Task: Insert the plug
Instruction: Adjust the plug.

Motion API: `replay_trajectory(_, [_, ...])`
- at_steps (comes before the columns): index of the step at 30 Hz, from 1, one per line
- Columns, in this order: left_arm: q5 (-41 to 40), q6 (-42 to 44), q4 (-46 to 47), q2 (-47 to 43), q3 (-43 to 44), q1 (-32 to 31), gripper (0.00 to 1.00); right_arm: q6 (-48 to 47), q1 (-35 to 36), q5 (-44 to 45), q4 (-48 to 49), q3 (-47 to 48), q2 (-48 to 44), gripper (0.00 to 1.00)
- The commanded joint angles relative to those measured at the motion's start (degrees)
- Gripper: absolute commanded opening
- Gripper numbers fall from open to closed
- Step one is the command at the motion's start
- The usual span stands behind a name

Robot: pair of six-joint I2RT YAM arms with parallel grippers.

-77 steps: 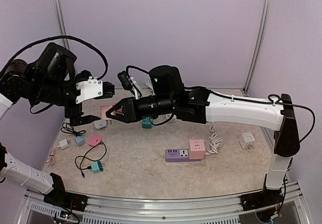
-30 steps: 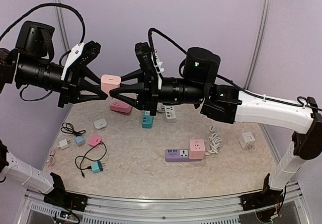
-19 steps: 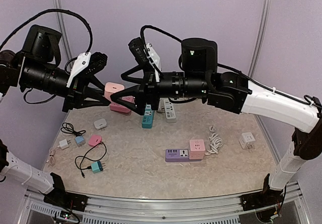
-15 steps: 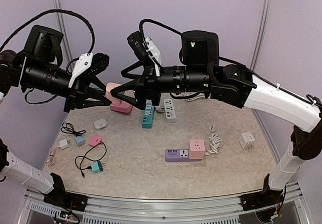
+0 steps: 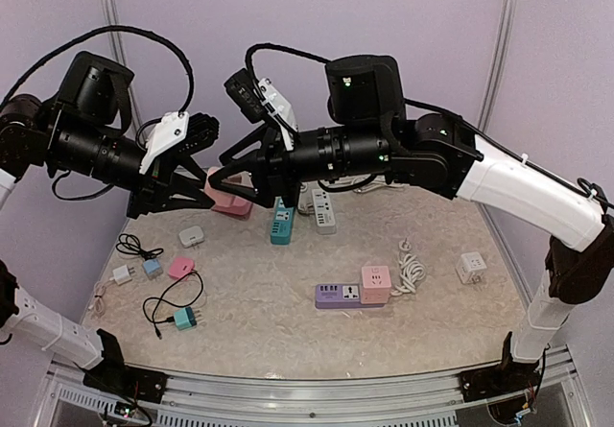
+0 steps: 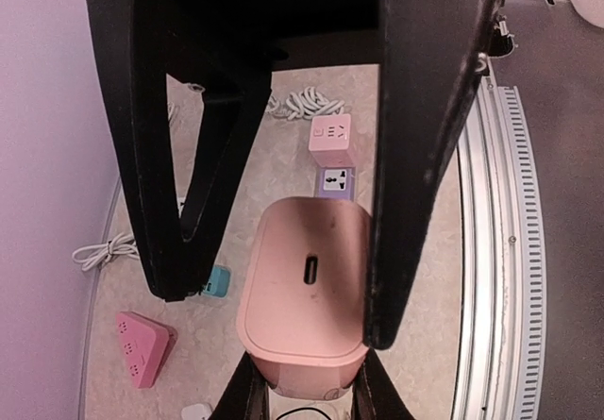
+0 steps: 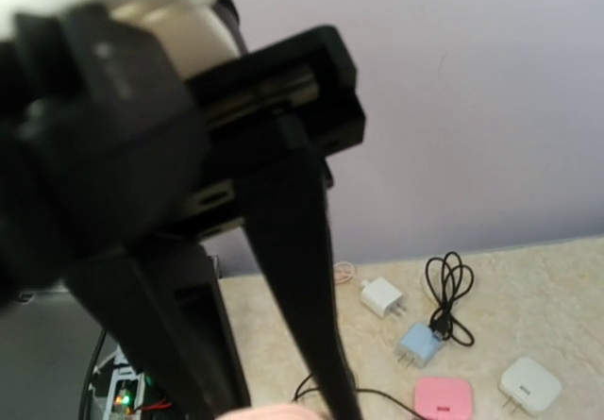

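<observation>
Both arms are raised above the surface (image 5: 288, 336), their tips meeting in mid-air. The left end effector (image 6: 307, 392) is closed on the pink plug (image 6: 302, 297), pinching its near end between its fingertips. The rest of the plug juts forward from those tips, and the face turned back towards the left wrist has a small slot port.

The right end effector (image 6: 283, 316) comes in from the opposite side with its jaws spread, and the plug sits between them. One finger (image 6: 425, 156) lies close along one side of the plug; whether it touches cannot be told. The other finger stands off with a clear gap.

Far below and beyond the left end effector's tips, a pink cube socket (image 6: 330, 139) adjoins a purple strip (image 6: 337, 182) on the surface. A pink triangular strip (image 6: 142, 344) lies off to one side.
</observation>
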Motion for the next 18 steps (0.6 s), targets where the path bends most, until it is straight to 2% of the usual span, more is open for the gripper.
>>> replay_trajectory(1, [2.1,0.8,1.2,-0.1,0.4,-0.7,0.0,-0.2,-0.1,-0.2,-6.0,0.5,1.6,0.48])
replay_trajectory(5, [2.1,0.9,1.1,0.0,0.4,-0.6,0.0,-0.3,-0.1,-1.5,-7.3,0.6,1.7,0.6])
replay_trajectory(7, [2.2,0.8,1.2,0.1,0.4,-0.7,0.0,-0.3,-0.2,-1.5,-7.4,0.6,1.8,0.62])
replay_trajectory(8, [2.2,0.9,1.1,0.2,0.4,-0.7,0.0,-0.1,-0.1,-1.3,-7.2,0.4,1.8,0.59])
replay_trajectory(10, [2.4,1.0,1.0,0.3,0.2,-0.6,0.0,0.1,-0.1,-1.0,-6.0,0.1,1.5,0.47])
replay_trajectory(14, [3.0,1.2,0.6,0.6,-0.1,-0.7,0.0,0.2,-0.1,-1.0,-4.2,-0.7,0.8,0.18])
replay_trajectory(16, [3.8,1.7,0.0,0.7,-0.1,-0.7,0.0,0.7,-0.1,-0.7,-3.0,-1.6,0.2,0.0])
replay_trajectory(18, [4.2,2.4,-0.7,0.6,0.3,-0.7,0.0,1.1,-0.2,-0.5,-1.3,-3.3,-0.9,0.0])
